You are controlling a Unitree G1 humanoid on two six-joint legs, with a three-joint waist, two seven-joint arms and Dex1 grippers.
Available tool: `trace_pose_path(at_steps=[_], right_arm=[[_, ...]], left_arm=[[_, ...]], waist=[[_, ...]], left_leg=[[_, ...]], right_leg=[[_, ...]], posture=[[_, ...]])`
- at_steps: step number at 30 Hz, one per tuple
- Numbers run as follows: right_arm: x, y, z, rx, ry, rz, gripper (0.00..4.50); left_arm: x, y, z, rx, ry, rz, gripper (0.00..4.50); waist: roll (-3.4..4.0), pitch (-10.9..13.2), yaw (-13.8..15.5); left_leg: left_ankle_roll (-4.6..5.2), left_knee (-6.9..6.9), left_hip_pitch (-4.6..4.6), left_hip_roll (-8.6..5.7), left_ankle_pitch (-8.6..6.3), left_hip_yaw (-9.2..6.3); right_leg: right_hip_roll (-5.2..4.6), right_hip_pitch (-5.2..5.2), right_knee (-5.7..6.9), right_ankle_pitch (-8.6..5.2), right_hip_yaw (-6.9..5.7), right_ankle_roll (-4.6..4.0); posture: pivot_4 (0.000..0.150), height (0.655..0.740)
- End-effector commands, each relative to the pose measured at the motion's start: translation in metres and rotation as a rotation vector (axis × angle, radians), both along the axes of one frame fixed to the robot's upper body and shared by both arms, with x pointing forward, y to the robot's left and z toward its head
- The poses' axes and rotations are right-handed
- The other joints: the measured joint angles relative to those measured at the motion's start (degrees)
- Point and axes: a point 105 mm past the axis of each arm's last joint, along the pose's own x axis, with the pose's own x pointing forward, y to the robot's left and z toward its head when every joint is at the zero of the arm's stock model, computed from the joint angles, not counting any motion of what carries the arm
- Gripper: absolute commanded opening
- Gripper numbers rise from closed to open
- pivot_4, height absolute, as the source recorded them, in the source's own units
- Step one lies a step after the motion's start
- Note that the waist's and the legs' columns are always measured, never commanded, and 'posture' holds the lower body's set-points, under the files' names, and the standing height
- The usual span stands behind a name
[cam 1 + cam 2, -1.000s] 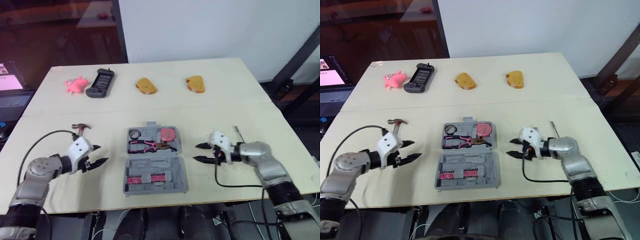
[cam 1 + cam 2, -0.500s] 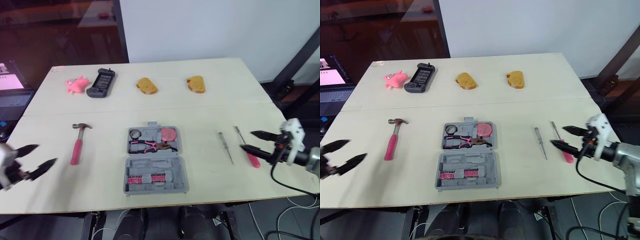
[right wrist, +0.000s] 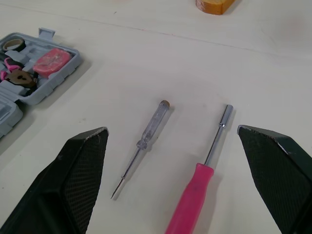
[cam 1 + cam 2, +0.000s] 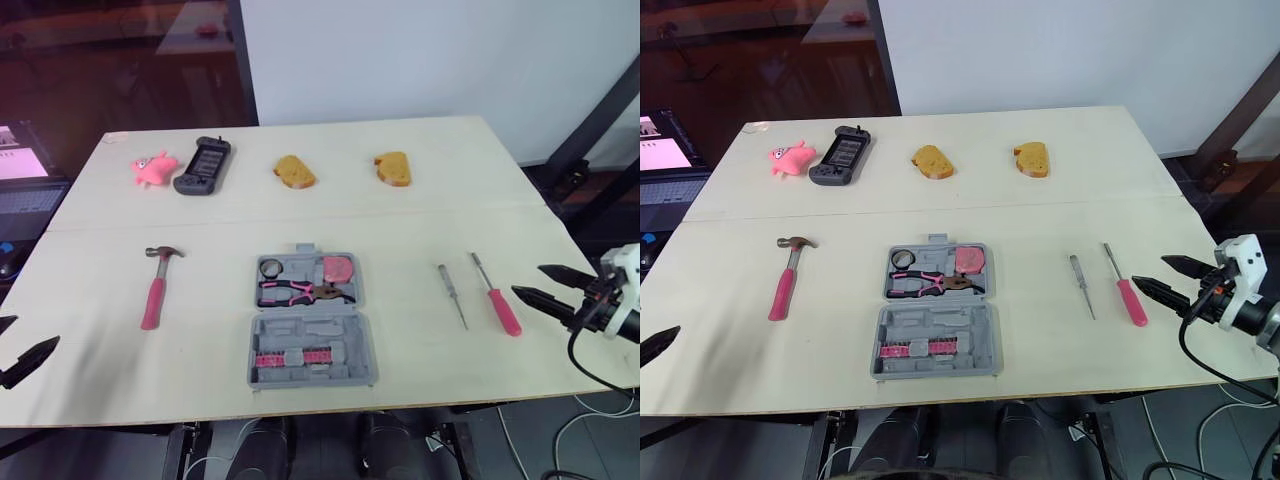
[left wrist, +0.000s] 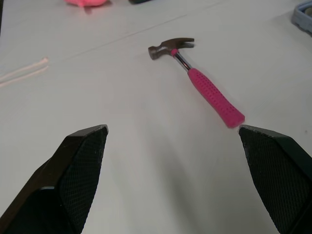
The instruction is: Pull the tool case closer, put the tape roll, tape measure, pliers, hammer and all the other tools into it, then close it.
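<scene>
The grey tool case (image 4: 309,318) lies open at the table's front middle, holding a tape roll (image 4: 270,267), a pink tape measure (image 4: 338,268) and pink-handled pliers (image 4: 296,292). A pink-handled hammer (image 4: 155,290) lies to its left. A small clear-handled screwdriver (image 4: 452,294) and a pink-handled driver (image 4: 497,296) lie to its right. My right gripper (image 4: 546,285) hangs open at the table's right edge, just right of the pink driver. My left gripper (image 4: 18,352) is open at the table's left front edge, well left of the hammer.
Along the table's far side sit a pink plush toy (image 4: 151,168), a black game controller (image 4: 202,165) and two bread pieces (image 4: 292,171) (image 4: 392,168). A laptop (image 4: 22,185) stands off the table to the left. Dark metal bars (image 4: 600,110) rise at the right.
Both arms have swung outward from beside the case to the table's left and right edges. This uncovered the hammer and the two drivers. The case and tools stayed put.
</scene>
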Motion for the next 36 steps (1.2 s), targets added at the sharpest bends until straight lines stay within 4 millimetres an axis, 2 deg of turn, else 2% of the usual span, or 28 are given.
trace_pose_path(at_steps=[1,3,4,6,8,9,13,18,22,25,29,32,36], right_arm=[[-0.001,-0.001,0.018,-0.069,-0.056,0.021,4.48],[0.000,0.006,0.019,-0.087,-0.061,0.050,4.48],[0.001,0.008,0.020,-0.084,-0.064,0.058,4.48],[0.003,0.012,0.024,-0.059,-0.046,0.065,4.48],[0.004,0.021,0.030,-0.056,-0.028,0.103,4.48],[0.004,0.026,0.033,-0.065,-0.020,0.124,4.48],[0.003,0.047,0.053,-0.091,-0.031,0.215,4.48],[-0.004,0.082,0.081,-0.128,-0.048,0.359,4.48],[-0.010,0.097,0.087,-0.163,-0.031,0.413,4.48],[-0.022,0.116,0.086,-0.237,-0.047,0.461,4.48],[-0.031,0.126,0.084,-0.260,-0.062,0.428,4.48],[-0.040,0.124,0.077,-0.281,-0.030,0.363,4.48],[-0.053,0.111,0.069,-0.254,0.037,0.224,4.48]], left_arm=[[0.010,-0.008,0.020,0.032,-0.024,-0.073,4.50],[0.014,-0.010,0.024,0.039,-0.015,-0.098,4.50],[0.015,-0.010,0.026,0.045,-0.013,-0.108,4.50],[0.018,-0.013,0.030,0.060,-0.008,-0.133,4.50],[0.023,-0.024,0.036,0.061,-0.004,-0.189,4.50],[0.025,-0.029,0.038,0.071,0.001,-0.217,4.50],[0.036,-0.051,0.047,0.072,-0.001,-0.300,4.50],[0.047,-0.088,0.051,0.058,0.034,-0.416,4.50],[0.050,-0.110,0.058,0.065,0.052,-0.492,4.50],[0.055,-0.150,0.071,0.055,0.070,-0.648,4.50],[0.061,-0.185,0.083,0.063,0.090,-0.786,4.50],[0.066,-0.217,0.095,0.066,0.091,-0.908,4.50],[0.075,-0.256,0.113,0.038,0.058,-1.036,4.50]], waist=[[0.00,0.00,0.00],[0.00,0.01,-0.70],[0.02,0.01,-1.21],[0.04,0.02,-2.22],[0.19,0.08,-2.29],[0.23,0.10,-1.83],[0.37,0.16,-0.45],[0.40,0.21,-0.03],[0.31,0.22,0.00],[0.27,0.25,0.34],[0.28,0.26,1.00],[0.21,0.29,1.56],[0.14,0.34,1.48]], left_leg=[[0.00,0.00,0.00,0.00,0.00,0.00],[0.01,-0.05,-0.07,-0.09,0.00,-0.15],[0.08,-0.05,-0.16,-0.65,0.05,-0.83],[0.33,-0.03,-0.16,-1.48,0.20,-1.97],[0.46,-0.03,-0.16,-2.49,0.28,-3.19],[0.41,0.09,-0.09,-2.44,0.27,-3.06],[0.38,-0.04,-0.42,-2.17,0.26,-2.70],[0.36,0.03,-0.71,-2.02,0.26,-2.19],[0.35,0.04,-0.73,-2.02,0.25,-2.02],[0.35,0.05,-0.77,-2.02,0.25,-1.98],[0.35,0.08,-0.76,-2.00,0.25,-1.91],[0.36,0.11,-0.78,-2.00,0.25,-1.91],[0.37,0.18,-0.79,-2.04,0.26,-1.88]], right_leg=[[0.00,0.00,-0.01,0.00,0.00,0.00],[-0.11,0.12,-0.03,0.00,-0.12,0.01],[-0.87,0.32,0.27,-0.26,-1.07,0.32],[-1.54,0.74,0.60,-0.88,-2.15,0.83],[-2.06,0.95,1.07,-1.34,-2.63,1.27],[-2.00,0.56,1.32,-1.48,-2.36,1.24],[-1.83,0.19,1.39,-1.32,-2.07,0.82],[-1.77,-0.19,1.35,-1.25,-1.75,0.77],[-1.78,-0.19,1.20,-1.23,-1.59,0.78],[-1.77,-0.23,1.19,-1.22,-1.57,0.79],[-1.76,-0.24,1.21,-1.19,-1.55,0.77],[-1.72,-0.24,1.21,-1.16,-1.54,0.80],[-1.72,-0.20,1.20,-1.11,-1.52,0.88]], posture=[[0.150,0.7400],[0.150,0.7400],[0.150,0.7400],[0.150,0.7400],[0.150,0.7400],[0.150,0.7400],[0.150,0.7400],[0.150,0.7400],[0.150,0.7400],[0.150,0.7400],[0.150,0.7400],[0.150,0.7400],[0.150,0.7400]])
